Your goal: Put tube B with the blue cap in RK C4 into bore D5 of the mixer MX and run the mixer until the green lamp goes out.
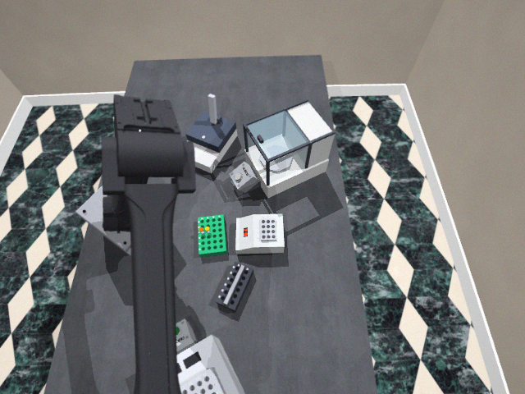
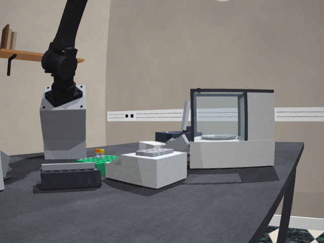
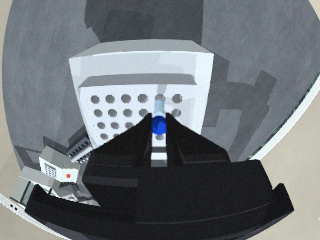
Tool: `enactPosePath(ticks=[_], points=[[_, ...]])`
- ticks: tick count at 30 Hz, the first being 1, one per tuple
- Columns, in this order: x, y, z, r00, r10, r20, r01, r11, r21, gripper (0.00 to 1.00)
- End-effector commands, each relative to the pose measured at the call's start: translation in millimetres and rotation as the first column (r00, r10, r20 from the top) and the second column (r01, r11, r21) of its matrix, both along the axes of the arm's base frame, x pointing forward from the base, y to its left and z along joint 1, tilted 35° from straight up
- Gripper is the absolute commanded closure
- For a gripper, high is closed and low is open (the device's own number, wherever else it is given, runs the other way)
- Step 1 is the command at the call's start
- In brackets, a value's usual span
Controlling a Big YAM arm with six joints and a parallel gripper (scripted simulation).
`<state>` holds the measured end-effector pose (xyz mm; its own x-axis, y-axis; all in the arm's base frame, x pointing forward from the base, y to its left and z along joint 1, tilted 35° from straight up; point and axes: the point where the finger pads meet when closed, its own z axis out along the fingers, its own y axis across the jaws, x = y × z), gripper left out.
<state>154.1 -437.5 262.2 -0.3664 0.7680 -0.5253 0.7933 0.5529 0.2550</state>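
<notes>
In the wrist view my gripper point(image 3: 158, 118) is shut on tube B point(image 3: 159, 117), a clear tube with a blue cap, and holds it upright above the mixer MX point(image 3: 142, 95). The tube's lower end points at a bore near the right end of the far row of the mixer's white bore block; I cannot tell whether it touches. In the top view only the mixer's near corner point(image 1: 203, 373) shows at the bottom edge, and the arm point(image 1: 150, 237) hides the gripper. The green rack RK point(image 1: 211, 234) holds an orange-capped and a yellow-capped tube.
The dry block DB point(image 1: 259, 233) stands right of the rack and the dark magnet block MG point(image 1: 235, 285) in front of it. The glass-walled balance BAL point(image 1: 288, 144) and the spectrophotometer SP point(image 1: 212, 137) stand at the back. A small grey unit point(image 1: 241, 176) lies tilted between them.
</notes>
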Motion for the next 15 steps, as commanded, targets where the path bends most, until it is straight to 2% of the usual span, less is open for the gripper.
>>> enactPosePath(ticks=[1,15], points=[[5.9,-2.0,-10.6,1.0,-0.003,0.001,0.003,1.0,0.018,0.91],[7.4,-1.8,-13.3,1.0,-0.001,0.001,0.001,1.0,0.018,0.91]])
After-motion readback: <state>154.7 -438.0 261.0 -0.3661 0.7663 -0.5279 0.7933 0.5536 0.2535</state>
